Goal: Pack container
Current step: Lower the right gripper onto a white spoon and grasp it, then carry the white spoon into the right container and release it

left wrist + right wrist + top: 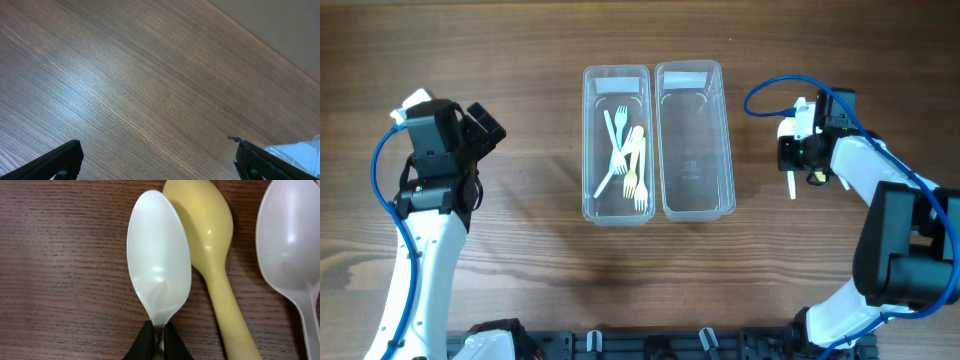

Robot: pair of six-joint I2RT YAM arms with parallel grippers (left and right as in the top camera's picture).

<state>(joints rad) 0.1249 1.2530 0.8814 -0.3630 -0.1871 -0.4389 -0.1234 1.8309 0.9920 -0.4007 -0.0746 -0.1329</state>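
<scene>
The right gripper (157, 339), clamping the white spoon (159, 265) by its neck, should be lifting straight up, avoiding the yellow spoon (212, 245) at three o'clock

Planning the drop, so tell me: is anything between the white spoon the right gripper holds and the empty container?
Nothing visible does. Only bare table lies between the white spoon, clamped in the right gripper, and the empty container.
</scene>
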